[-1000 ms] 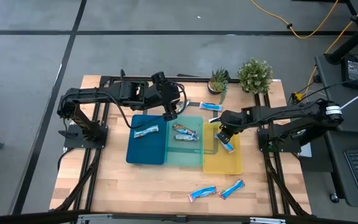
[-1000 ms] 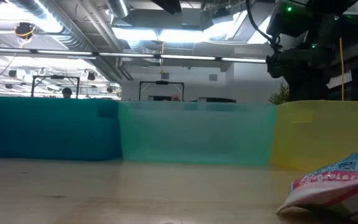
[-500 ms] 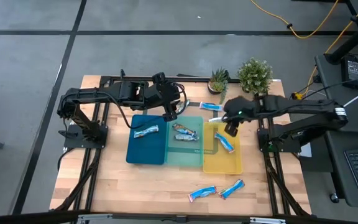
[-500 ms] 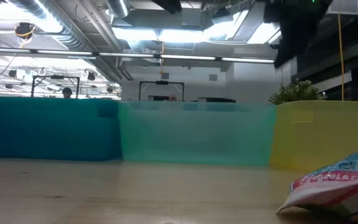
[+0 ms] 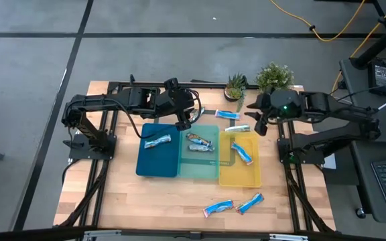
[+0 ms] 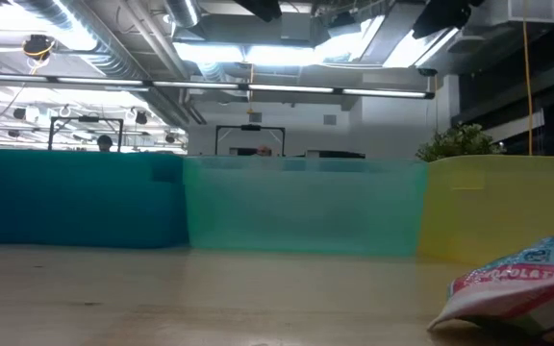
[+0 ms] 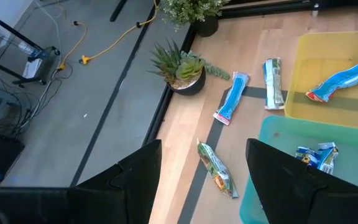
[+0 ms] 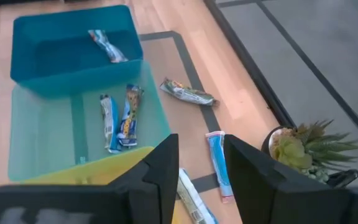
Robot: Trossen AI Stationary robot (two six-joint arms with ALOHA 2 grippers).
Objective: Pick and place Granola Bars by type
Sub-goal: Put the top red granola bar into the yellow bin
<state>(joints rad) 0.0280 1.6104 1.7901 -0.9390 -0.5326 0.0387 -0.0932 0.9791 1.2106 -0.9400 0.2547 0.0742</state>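
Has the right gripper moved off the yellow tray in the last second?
Yes. The right gripper has pulled back from over the yellow tray toward the potted plants, leaving a blue bar inside.

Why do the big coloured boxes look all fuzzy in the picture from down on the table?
In the low view the dark-blue tray, teal tray and yellow tray sit soft and out of focus, with bright ceiling lights glaring above; the wrapped granola bar close by is blurry too. The high view is sharper.

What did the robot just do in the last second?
The right end effector rose away from a blue bar in the yellow tray and pulled back toward the plants. The left end effector, trays and other bars stayed put.
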